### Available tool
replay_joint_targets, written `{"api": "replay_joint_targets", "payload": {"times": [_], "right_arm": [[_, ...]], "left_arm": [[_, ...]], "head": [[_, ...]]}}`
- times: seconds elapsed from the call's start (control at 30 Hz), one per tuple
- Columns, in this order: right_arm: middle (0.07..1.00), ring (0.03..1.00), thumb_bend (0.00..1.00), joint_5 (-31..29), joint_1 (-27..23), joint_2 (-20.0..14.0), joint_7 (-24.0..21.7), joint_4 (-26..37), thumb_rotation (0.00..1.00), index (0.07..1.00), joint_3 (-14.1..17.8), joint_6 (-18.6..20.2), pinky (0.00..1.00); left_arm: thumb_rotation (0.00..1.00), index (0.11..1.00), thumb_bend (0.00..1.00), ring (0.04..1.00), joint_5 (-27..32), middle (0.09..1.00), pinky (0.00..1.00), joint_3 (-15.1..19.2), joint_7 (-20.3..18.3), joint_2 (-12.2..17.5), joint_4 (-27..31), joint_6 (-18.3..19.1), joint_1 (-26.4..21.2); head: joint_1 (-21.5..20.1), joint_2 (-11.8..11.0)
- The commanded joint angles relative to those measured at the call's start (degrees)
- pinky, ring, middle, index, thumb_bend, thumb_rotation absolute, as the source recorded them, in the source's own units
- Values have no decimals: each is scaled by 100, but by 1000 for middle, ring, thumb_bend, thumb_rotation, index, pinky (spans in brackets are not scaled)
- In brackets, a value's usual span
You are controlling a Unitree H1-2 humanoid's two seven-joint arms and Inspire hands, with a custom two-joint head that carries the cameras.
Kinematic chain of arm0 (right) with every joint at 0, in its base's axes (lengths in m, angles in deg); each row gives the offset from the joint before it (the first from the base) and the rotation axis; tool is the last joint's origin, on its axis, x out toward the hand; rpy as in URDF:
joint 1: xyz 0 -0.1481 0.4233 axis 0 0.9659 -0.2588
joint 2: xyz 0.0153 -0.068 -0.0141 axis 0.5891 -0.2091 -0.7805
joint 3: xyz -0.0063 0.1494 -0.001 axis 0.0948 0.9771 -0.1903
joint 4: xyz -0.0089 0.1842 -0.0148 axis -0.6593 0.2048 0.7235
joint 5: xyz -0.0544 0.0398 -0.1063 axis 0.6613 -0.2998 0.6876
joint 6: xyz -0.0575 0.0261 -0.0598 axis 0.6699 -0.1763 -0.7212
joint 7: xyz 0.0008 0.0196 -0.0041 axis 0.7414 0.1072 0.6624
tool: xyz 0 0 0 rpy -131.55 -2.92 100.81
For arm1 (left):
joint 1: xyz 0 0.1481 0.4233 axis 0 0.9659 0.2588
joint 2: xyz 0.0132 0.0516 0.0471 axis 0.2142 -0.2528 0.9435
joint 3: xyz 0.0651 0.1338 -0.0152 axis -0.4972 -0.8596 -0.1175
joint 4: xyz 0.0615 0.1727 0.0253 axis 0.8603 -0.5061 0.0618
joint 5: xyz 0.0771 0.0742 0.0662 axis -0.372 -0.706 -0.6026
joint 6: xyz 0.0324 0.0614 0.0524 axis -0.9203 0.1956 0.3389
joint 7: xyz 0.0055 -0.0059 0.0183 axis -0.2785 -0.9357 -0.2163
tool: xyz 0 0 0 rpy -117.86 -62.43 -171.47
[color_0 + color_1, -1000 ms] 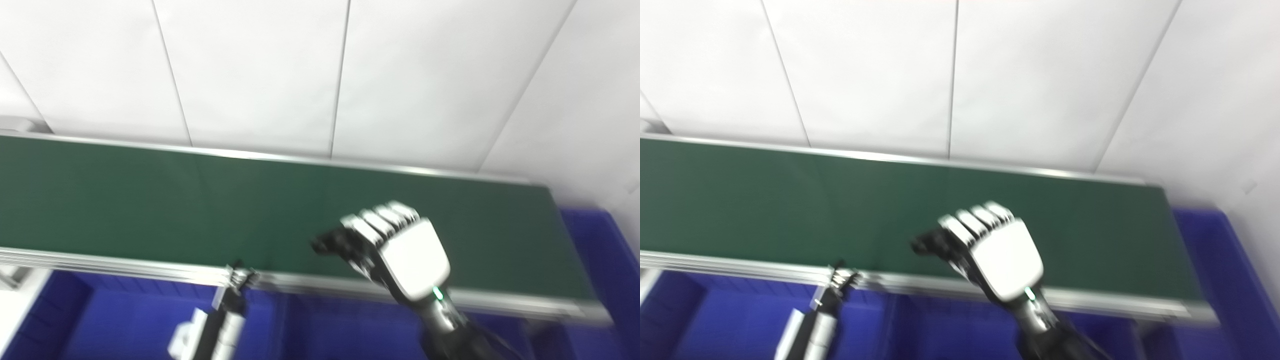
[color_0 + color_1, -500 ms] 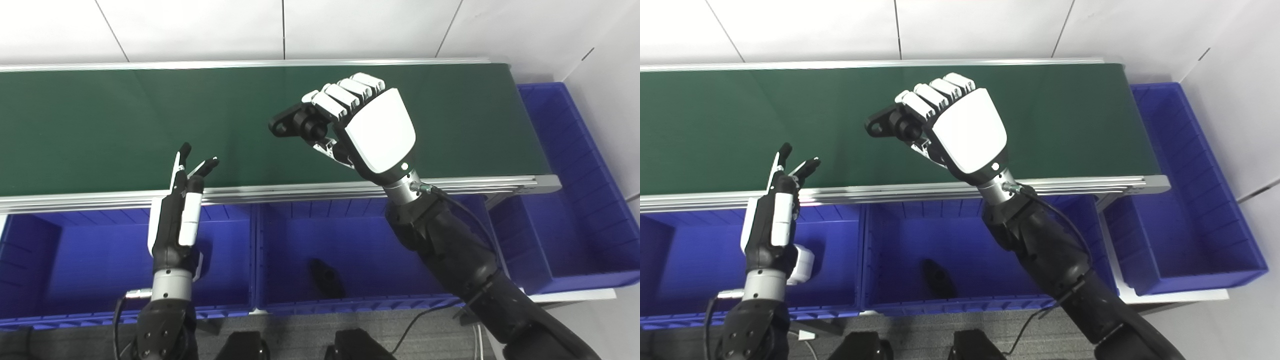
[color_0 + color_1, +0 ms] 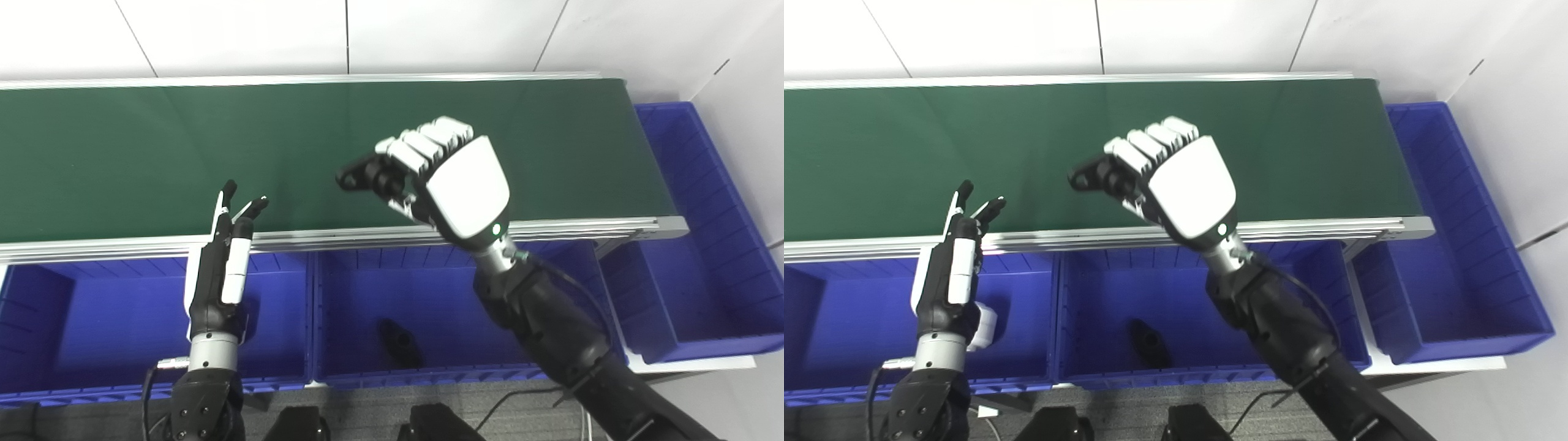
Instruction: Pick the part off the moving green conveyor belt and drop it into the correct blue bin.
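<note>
The right hand (image 3: 456, 184) clutches a small black flanged part (image 3: 361, 176) above the dark green conveyor belt (image 3: 122, 153); the left hand (image 3: 223, 263) hangs spread, holding nothing.

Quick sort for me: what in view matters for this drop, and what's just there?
In the job:
- black part, held in the right hand
- green conveyor belt
- middle blue bin, black piece already inside

Just there:
- left hand, fingers apart, holding nothing
- left blue bin
- right blue bin
- white wall

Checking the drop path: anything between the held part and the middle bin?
Yes, the belt and its metal side rail. The right hand holds the black part above the belt; the middle bin is open below, with one black part on its floor.
</note>
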Motion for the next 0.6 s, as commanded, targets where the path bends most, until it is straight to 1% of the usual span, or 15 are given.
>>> {"api": "replay_joint_targets", "payload": {"times": [0.0,0.03,0.13,0.17,0.2,0.3,0.43,0.5,0.57], "right_arm": [[392,251,524,-2,57,-73,107,166,0,494,-48,-178,205],[393,252,525,0,141,-102,75,173,0,492,-99,-180,208],[393,254,527,26,293,-148,194,59,0,487,-228,-197,211],[392,254,527,20,328,-157,220,20,0,487,-256,-197,210],[392,254,528,-7,369,-174,198,-9,0,487,-281,-202,209],[393,258,527,-103,487,-216,101,-126,0,488,-333,-226,211],[403,260,528,-130,568,-267,265,-467,0,482,-429,-272,216],[402,263,529,-166,595,-285,295,-621,0,482,-466,-291,222],[397,269,528,-202,618,-302,302,-772,0,487,-503,-308,233]], "left_arm": [[947,1000,592,912,-1,843,1000,1,65,-43,17,-313,11],[955,1000,588,913,-31,844,1000,2,68,-23,-14,-363,17],[963,1000,583,913,-16,847,1000,29,61,0,-93,-468,18],[950,1000,567,916,27,852,1000,42,48,-5,-107,-487,16],[942,1000,557,918,12,856,1000,43,45,-3,-112,-485,15],[959,1000,545,916,-35,860,1000,45,44,0,-117,-479,14],[960,1000,527,915,-7,857,1000,50,47,-31,-126,-494,16],[949,1000,517,922,1,856,1000,49,50,-43,-137,-492,17],[960,1000,520,916,-35,850,1000,42,71,-58,-139,-485,19]], "head": [[3,4],[4,-63],[-15,-71],[-15,-71],[-15,-71],[-28,-75],[-34,-83],[-23,-80],[-2,-79]]}}
